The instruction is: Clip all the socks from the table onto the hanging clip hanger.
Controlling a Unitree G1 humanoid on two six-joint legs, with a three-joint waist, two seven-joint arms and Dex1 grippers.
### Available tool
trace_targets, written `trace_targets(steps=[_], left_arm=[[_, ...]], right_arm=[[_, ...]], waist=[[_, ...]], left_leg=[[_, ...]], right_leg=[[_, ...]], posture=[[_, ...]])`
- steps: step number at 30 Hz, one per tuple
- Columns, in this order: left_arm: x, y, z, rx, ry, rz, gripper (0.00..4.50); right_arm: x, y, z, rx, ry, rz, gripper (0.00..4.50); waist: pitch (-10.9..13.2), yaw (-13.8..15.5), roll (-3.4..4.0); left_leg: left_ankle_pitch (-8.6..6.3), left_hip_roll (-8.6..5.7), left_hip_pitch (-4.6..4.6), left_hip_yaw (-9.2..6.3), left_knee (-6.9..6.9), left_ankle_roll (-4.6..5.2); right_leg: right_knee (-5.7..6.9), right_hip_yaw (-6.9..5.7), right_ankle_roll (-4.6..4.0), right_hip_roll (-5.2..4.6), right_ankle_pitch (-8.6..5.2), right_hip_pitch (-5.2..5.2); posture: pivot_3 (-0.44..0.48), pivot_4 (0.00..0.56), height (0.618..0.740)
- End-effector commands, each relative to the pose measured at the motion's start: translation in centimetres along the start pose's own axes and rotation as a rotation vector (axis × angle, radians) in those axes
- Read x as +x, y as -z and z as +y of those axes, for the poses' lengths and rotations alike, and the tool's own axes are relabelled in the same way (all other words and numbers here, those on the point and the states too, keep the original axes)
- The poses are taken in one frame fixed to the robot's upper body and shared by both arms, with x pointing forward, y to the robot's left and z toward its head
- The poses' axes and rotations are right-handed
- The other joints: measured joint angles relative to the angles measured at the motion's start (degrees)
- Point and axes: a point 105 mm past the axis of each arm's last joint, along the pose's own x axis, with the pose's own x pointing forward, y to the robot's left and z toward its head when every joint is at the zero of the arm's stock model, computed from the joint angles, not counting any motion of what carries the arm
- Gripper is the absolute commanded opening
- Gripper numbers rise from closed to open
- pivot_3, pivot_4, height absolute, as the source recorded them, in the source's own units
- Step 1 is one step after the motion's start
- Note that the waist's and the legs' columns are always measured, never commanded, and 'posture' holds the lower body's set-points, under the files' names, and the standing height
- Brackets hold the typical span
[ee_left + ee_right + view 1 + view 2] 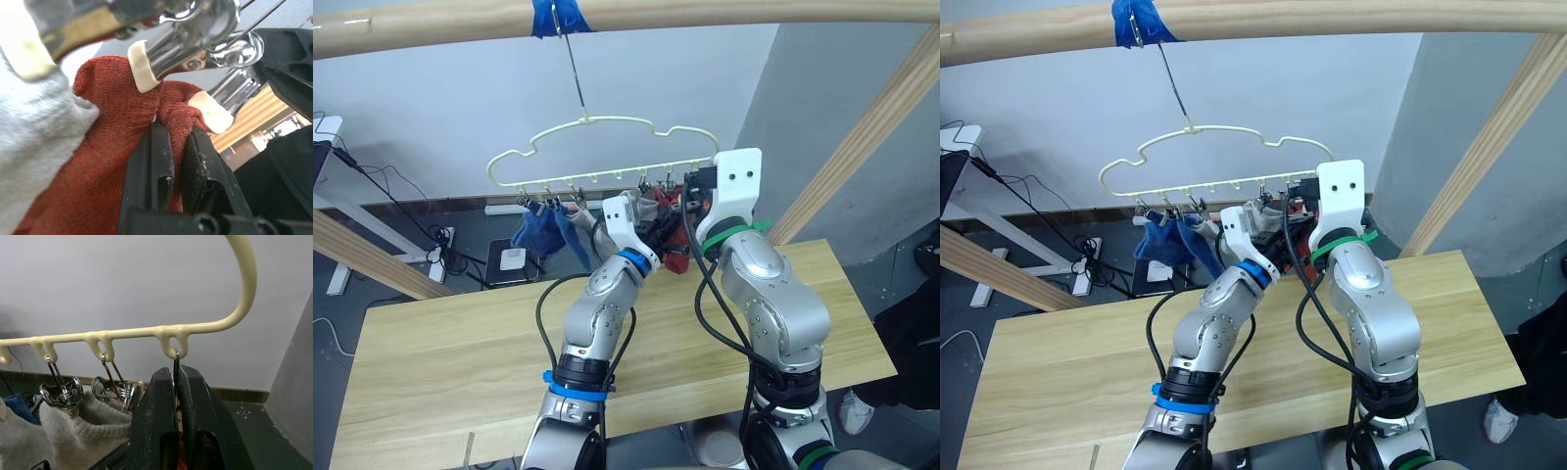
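The clip hanger [607, 157], a thin cream-yellow wire frame with a wavy outline, hangs by its long hook from a round wooden pole [705, 12], where blue tape [558, 17] wraps the hook's top. Silver clips [63, 391] dangle in a row from its lower bar. Blue socks [543, 235] hang at the robot's left end, light grey socks [73, 426] next along, and a rust-red sock [112, 137] sits at the right end.

The left hand [178, 147] pinches a bunched fold of the rust-red sock right beneath a silver clip with cream pads. The right hand [177, 382] has its black fingers pressed together on the wire of the last clip, just below the hanger's end loop.

The table [440, 362] of pale planks lies below, well apart from the hanger. Slanting wooden poles [862, 137] frame both sides.
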Motion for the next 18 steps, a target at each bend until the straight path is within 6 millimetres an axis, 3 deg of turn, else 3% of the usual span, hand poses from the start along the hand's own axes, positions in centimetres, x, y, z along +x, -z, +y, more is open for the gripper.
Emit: trace_targets(steps=[1,8,11,17,18], left_arm=[[-0.02,0.57,-2.95,-0.066,0.078,-0.018,0.12],[0.22,0.30,-2.87,-0.066,0.081,-0.023,0.12],[0.19,0.36,-2.74,-0.063,0.078,-0.021,0.12],[0.08,0.46,-2.72,-0.032,0.082,-0.016,0.12],[0.03,0.32,-2.63,-0.011,0.080,-0.023,0.12]], right_arm=[[-0.37,-0.91,0.21,0.008,-0.001,-0.038,0.00],[-0.46,-0.97,0.16,0.032,0.005,-0.044,0.00],[-0.49,-1.03,0.09,0.033,0.008,-0.046,0.80],[-0.82,-1.32,0.13,0.027,-0.014,-0.054,3.05],[-1.04,-1.37,0.09,0.028,-0.022,-0.056,3.07]], waist=[[0.0,0.0,0.00],[0.0,0.0,0.00],[0.0,0.0,0.00],[0.0,0.0,0.00],[0.0,0.0,0.00]], left_leg=[[0.00,0.00,0.00,0.01,0.00,0.00],[0.00,0.00,0.00,0.00,0.00,0.00],[0.00,0.00,0.00,0.00,0.00,0.00],[0.00,0.00,0.00,0.01,0.00,0.00],[0.00,0.00,0.00,0.01,0.00,0.00]], right_leg=[[0.00,0.01,0.00,0.00,0.00,0.00],[0.00,0.01,0.00,0.00,0.00,0.00],[-0.01,0.00,0.00,0.00,0.00,0.00],[-0.01,0.01,0.00,0.01,0.00,0.00],[-0.01,0.01,0.00,0.01,0.00,0.00]], posture=[[-0.322,0.275,0.740],[-0.323,0.276,0.740],[-0.324,0.277,0.740],[-0.325,0.277,0.740],[-0.325,0.277,0.740]])
